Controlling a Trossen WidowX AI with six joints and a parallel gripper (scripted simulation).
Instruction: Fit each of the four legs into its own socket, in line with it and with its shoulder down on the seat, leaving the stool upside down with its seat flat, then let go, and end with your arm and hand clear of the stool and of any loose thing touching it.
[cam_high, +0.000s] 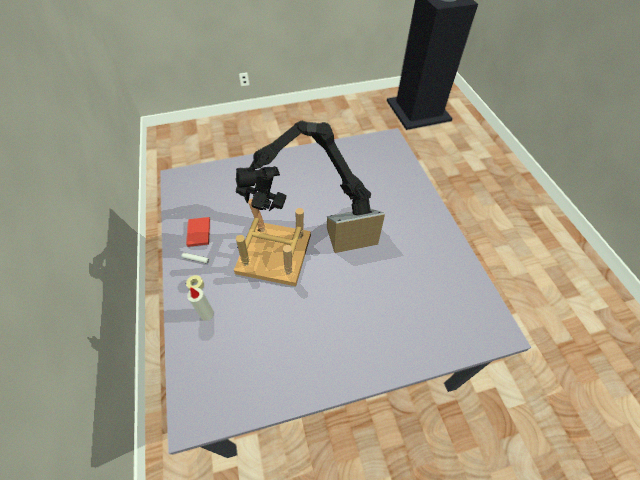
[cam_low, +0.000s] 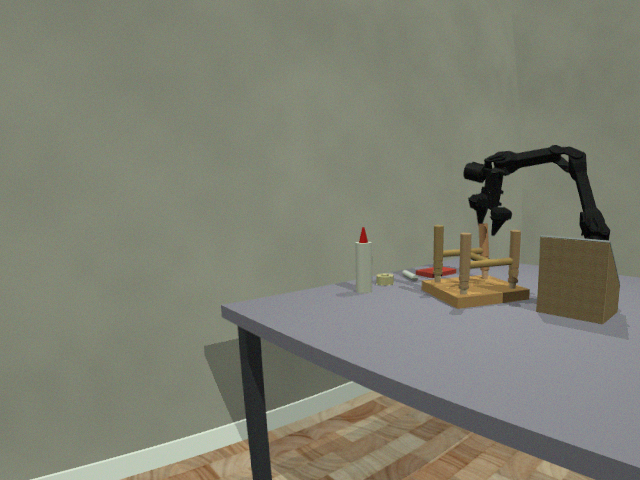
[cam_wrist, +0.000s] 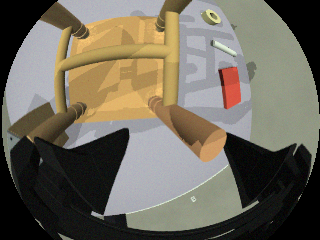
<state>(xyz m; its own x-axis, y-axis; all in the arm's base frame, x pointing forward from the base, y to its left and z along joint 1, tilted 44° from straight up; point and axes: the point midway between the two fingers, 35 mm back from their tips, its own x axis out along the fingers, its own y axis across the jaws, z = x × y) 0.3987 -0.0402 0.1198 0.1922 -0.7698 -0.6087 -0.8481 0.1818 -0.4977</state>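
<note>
Claw (cam_high: 268, 203) (cam_low: 488, 228) (cam_wrist: 179, 135) released, fingers spread wide, nothing gripped, poised over corner of upturned stool. Nearest leg (cam_high: 256, 217) (cam_low: 484, 250) (cam_wrist: 192, 130) stood below claw, upper end near fingertips; contact and full seating of shoulder: cannot tell. Seat (cam_high: 266, 274) (cam_low: 480, 299) (cam_wrist: 115, 77) lay flat beneath claw's level, three other legs upright on it, farther from claw, crossbars (cam_high: 272, 238) (cam_low: 491, 262) (cam_wrist: 120, 52) between legs. Red block (cam_high: 198, 231) (cam_low: 432, 269) (cam_wrist: 230, 88) and white stick (cam_high: 195, 257) (cam_low: 409, 275) (cam_wrist: 223, 48) lay lower than claw, off to one side; glue bottle (cam_high: 203, 306) (cam_low: 363, 266) upright, well apart from claw.
</note>
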